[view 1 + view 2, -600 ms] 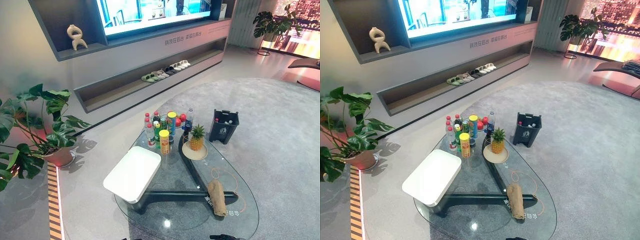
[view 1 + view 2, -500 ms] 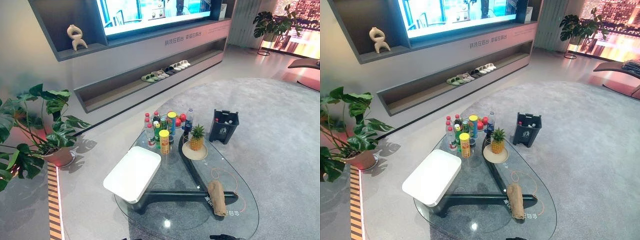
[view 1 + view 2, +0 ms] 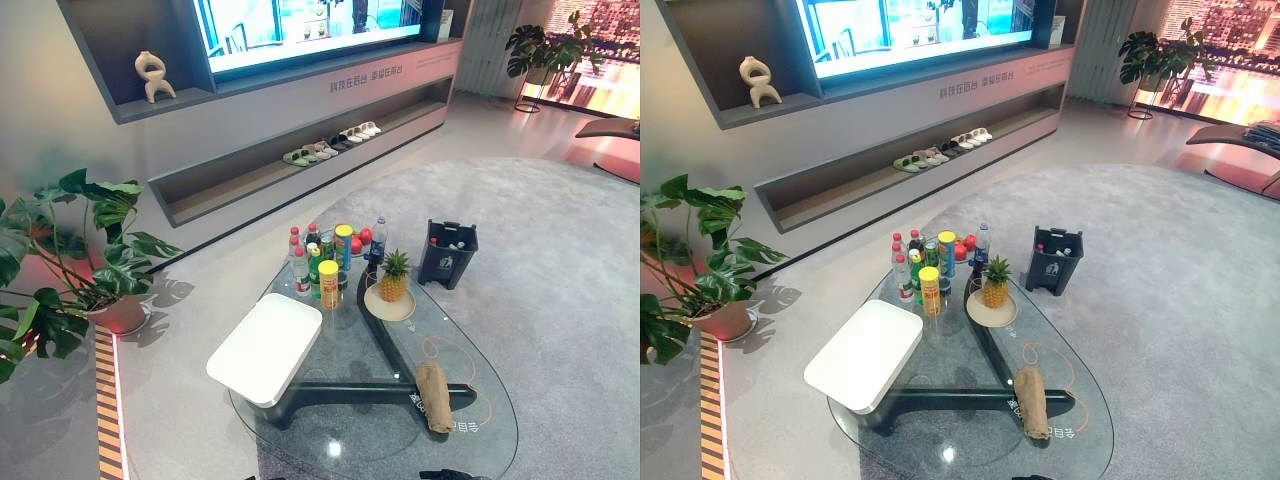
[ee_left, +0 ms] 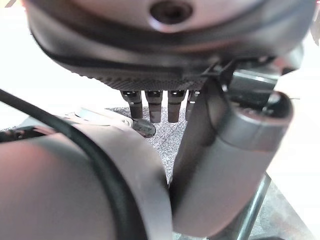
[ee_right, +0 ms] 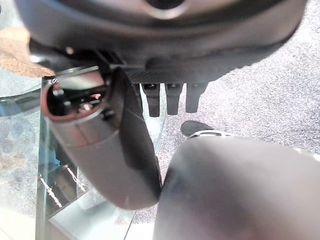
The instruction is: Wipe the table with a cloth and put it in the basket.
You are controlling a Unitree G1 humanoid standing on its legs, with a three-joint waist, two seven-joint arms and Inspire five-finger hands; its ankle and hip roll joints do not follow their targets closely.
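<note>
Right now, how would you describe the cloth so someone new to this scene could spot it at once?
Start at the glass table on the grey carpet. Bottles, cans and a pineapple crowd its far end, and a white tray sits on its left. The cloth lies alone near the table's right, near edge: a tan roll, the only soft, brownish thing on the glass.

I see the cloth point(image 3: 433, 396) on the tabletop point(image 3: 470, 450) near right; tray point(image 3: 266, 346) left, bottles point(image 3: 322, 258) behind, bin point(image 3: 447, 252) on the floor beyond.
</note>
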